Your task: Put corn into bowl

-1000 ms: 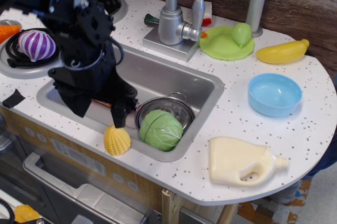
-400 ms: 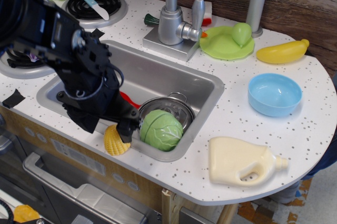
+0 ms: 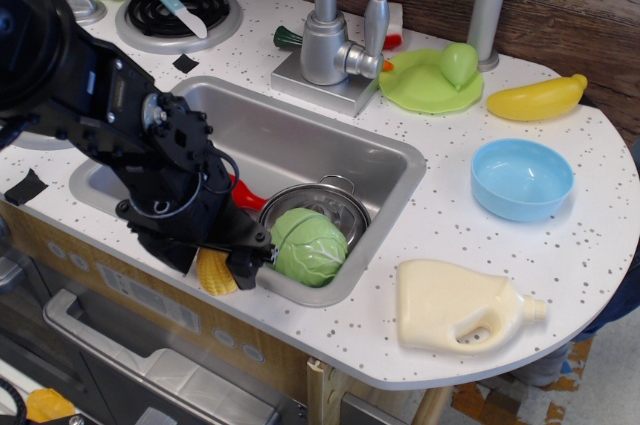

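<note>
i am reaching down over the near edge of the sink (image 3: 330,145) with my gripper (image 3: 222,263), and my black arm is covering most of the left half of the basin. my fingers (image 3: 246,267) are straddling the corn (image 3: 214,272), which is sitting on the near lip of the tabletop (image 3: 450,245), just left of the green cabbage (image 3: 308,245). one finger is showing on the right side of the corn, touching or nearly touching it; the other is showing on the left side, but i cannot tell whether i am actually squeezing the corn or only bracketing it. only the lower yellow part of the corn is showing beneath my hand.

the cabbage is resting in a small metal pot (image 3: 335,200) inside the sink, right beside my gripper. a bit of something red (image 3: 243,195) is peeking out between my arm and the pot.

the bowl (image 3: 521,178) is sitting well apart from the corn, on the right side of the tabletop, upright with nothing in it. beyond it, at the far right, a yellow banana-shaped toy (image 3: 537,99) is lying on its side. a green plate (image 3: 428,82) with a pale green piece on it is sitting beside the faucet (image 3: 328,35). a cream jug (image 3: 462,307) is lying flat on the near right of the tabletop.
</note>
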You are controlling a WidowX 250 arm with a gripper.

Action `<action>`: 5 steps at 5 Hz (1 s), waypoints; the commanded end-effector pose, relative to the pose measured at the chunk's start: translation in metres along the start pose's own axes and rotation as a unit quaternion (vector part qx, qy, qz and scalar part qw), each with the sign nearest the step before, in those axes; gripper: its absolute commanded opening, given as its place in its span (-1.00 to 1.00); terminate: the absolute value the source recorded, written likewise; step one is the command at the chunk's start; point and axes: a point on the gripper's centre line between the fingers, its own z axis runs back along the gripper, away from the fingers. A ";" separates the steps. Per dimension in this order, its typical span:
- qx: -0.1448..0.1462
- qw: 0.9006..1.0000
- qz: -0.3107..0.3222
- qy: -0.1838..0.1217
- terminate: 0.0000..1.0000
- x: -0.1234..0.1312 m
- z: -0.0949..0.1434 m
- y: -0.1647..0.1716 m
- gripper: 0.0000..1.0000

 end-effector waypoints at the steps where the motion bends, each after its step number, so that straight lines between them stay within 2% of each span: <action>1: 0.008 1.000 0.002 -0.008 -1.00 0.003 0.001 0.001 -1.00; 2: 0.007 1.000 -0.006 0.005 -1.00 0.022 0.019 -0.006 -1.00; 3: 0.019 1.000 -0.004 0.011 -1.00 0.052 0.046 -0.033 -1.00; 4: 0.029 0.999 0.014 0.016 -1.00 0.076 0.072 -0.075 -1.00; 5: 0.030 0.998 0.048 0.031 -1.00 0.104 0.081 -0.120 -1.00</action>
